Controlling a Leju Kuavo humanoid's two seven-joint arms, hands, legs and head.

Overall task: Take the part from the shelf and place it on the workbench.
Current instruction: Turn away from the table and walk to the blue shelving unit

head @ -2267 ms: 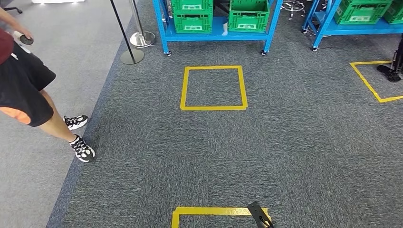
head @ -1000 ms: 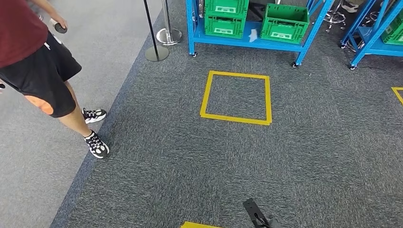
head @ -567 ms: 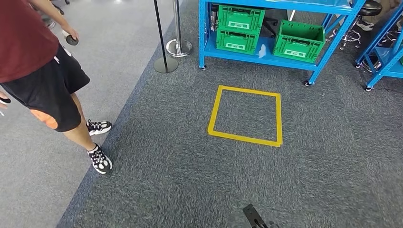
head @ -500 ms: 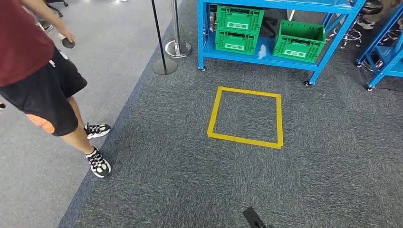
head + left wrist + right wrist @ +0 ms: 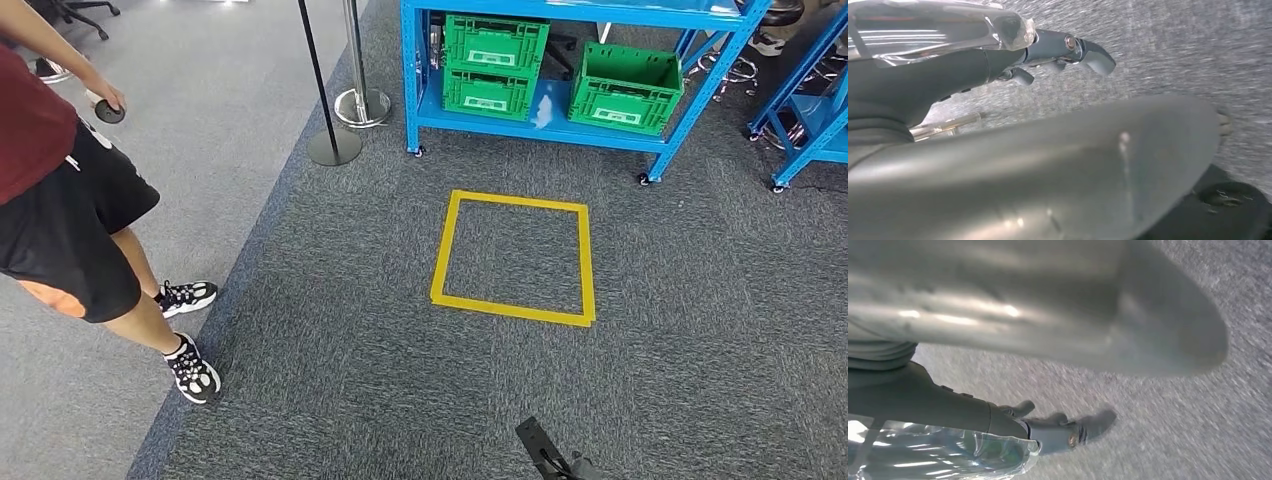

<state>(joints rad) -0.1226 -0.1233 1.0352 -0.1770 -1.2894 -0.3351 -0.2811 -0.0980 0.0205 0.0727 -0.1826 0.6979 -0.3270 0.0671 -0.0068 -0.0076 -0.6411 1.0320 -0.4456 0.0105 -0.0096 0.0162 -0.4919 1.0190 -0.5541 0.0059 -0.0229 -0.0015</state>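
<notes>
Ahead in the head view stands a blue shelf (image 5: 560, 128) on castors, with green crates (image 5: 494, 64) on its lowest board. A small pale object (image 5: 541, 108) lies on that board between two crates; I cannot tell what it is. My left hand (image 5: 1048, 47) hangs over the grey carpet with its fingers loosely spread and nothing in them. My right hand (image 5: 1048, 432) hangs the same way, holding nothing.
A yellow taped square (image 5: 512, 256) marks the carpet in front of the shelf. A person (image 5: 60, 210) in black shorts stands at the left, beside two barrier posts (image 5: 333, 148). A second blue shelf (image 5: 810, 130) stands at the right edge.
The whole picture has shifted because the camera moved: the shelf and the taped square now lie nearer and lower. The person has not stepped; their feet only look lower.
</notes>
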